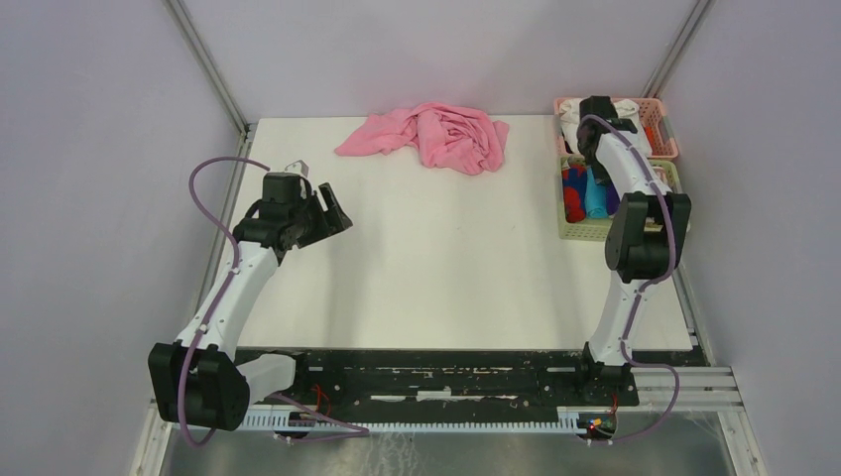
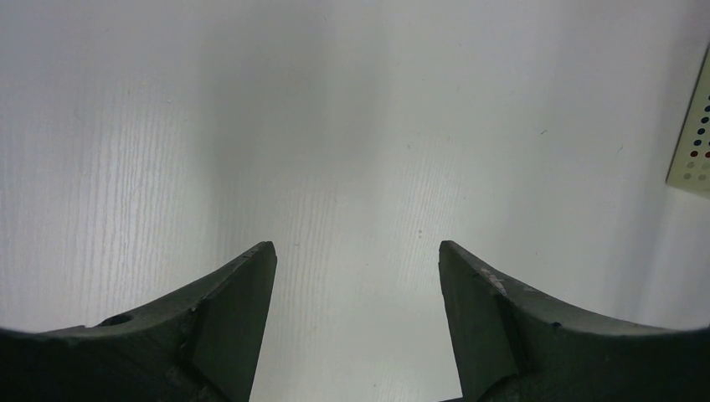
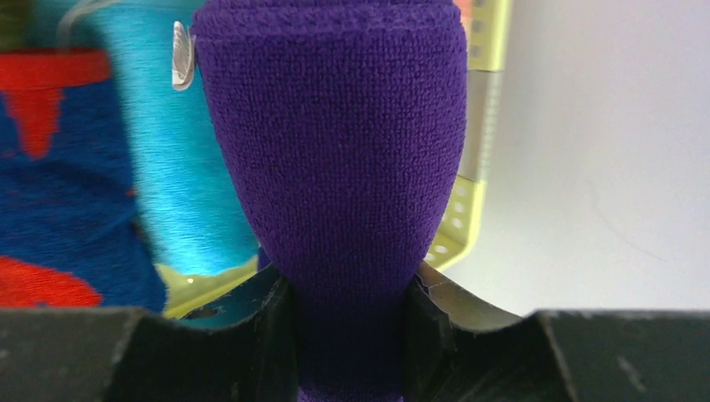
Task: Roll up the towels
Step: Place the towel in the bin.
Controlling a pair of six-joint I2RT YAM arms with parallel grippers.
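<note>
1. Crumpled pink towel (image 1: 436, 136) lies unrolled at the far edge of the worktop (image 1: 446, 278).
2. The left jaws stand wide apart, gripping nothing, over the worktop's left side, well apart from the pink towel.
3. The right jaws pinch the lower end of a rolled purple towel (image 3: 335, 151) at the green basket (image 3: 470, 209).
4. Cyan roll (image 3: 159, 167) and blue-red roll (image 3: 50, 218) sit in that basket, beside the purple towel.
5. Pink basket (image 1: 662, 134) stands just behind the green basket.
</note>
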